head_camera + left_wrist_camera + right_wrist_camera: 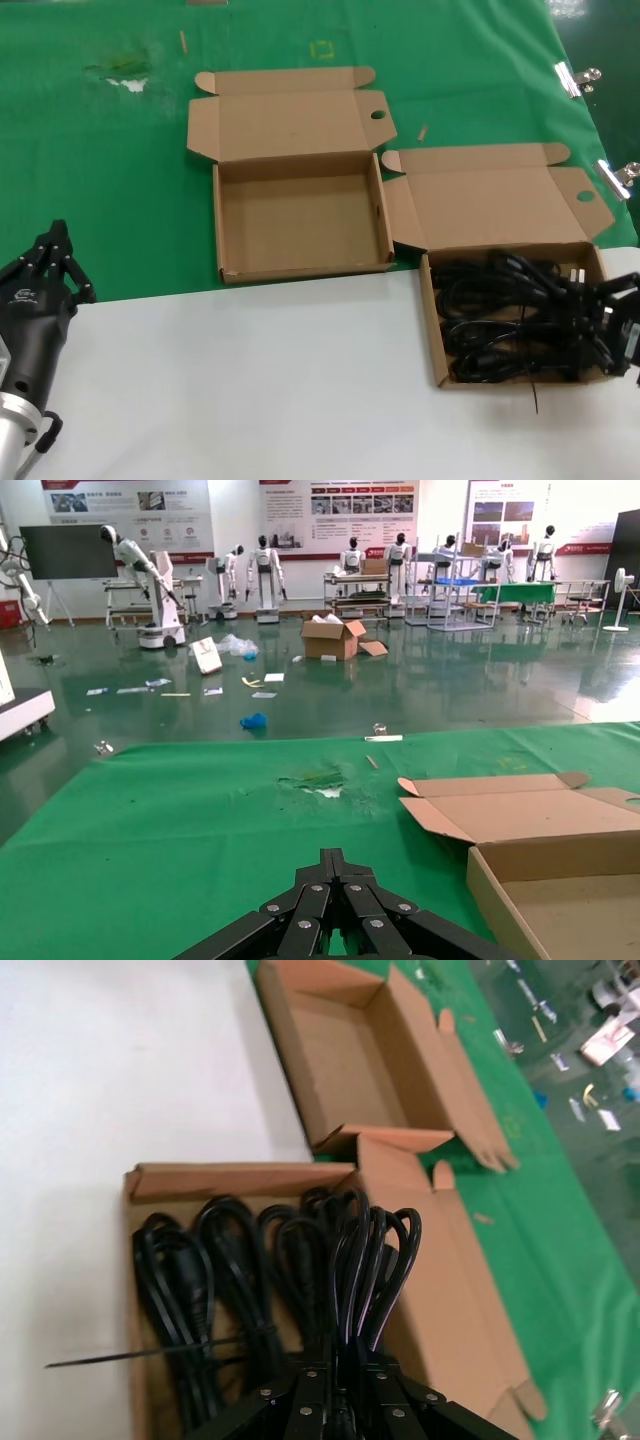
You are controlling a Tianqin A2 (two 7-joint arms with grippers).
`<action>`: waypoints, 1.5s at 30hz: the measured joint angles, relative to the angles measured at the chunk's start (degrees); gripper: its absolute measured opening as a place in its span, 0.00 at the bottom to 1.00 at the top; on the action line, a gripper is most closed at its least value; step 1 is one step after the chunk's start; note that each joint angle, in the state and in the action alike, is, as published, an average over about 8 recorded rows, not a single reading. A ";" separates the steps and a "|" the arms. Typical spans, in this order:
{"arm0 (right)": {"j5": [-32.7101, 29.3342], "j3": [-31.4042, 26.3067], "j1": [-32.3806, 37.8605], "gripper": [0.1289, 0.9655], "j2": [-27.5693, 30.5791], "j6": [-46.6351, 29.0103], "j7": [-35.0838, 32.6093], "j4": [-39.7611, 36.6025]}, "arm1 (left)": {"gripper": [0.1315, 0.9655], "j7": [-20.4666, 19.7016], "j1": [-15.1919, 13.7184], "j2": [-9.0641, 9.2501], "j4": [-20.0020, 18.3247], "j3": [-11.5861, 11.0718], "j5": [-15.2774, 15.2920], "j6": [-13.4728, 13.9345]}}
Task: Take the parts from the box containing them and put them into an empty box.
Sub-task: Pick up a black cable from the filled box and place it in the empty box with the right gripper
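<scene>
While two open brown cardboard boxes sit side by side on the surface point(250, 380), one box point(300, 215) holds nothing and the other point(432, 330) holds several black coiled power cords point(510, 320), too tangled to count. Right claw point(345, 1360) grips one cord bundle point(375, 1260). Left claw point(55, 262) waits closed at the near left.

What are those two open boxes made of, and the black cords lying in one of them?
The empty box and the full box look like plain brown cardboard, matt, with folded flaps and cut tabs. The cords seem coated in black plastic or rubber; the right wrist view shows a slight sheen on their loops, which suggests a smooth, bendy jacket. What lies under the coating cannot be seen.
</scene>
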 joint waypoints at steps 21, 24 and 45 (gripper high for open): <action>-11.28 -5.27 15.57 0.05 -10.62 -4.44 -2.21 3.98 | 0.01 0.00 0.00 0.00 0.00 0.00 0.00 0.00; -13.22 -7.33 18.06 0.05 -13.34 -5.60 -3.30 3.88 | 0.01 0.00 0.00 0.00 0.00 0.00 0.00 0.00; -13.31 -20.53 33.05 0.05 -30.20 -2.11 -24.69 -14.60 | 0.01 0.00 0.00 0.00 0.00 0.00 0.00 0.00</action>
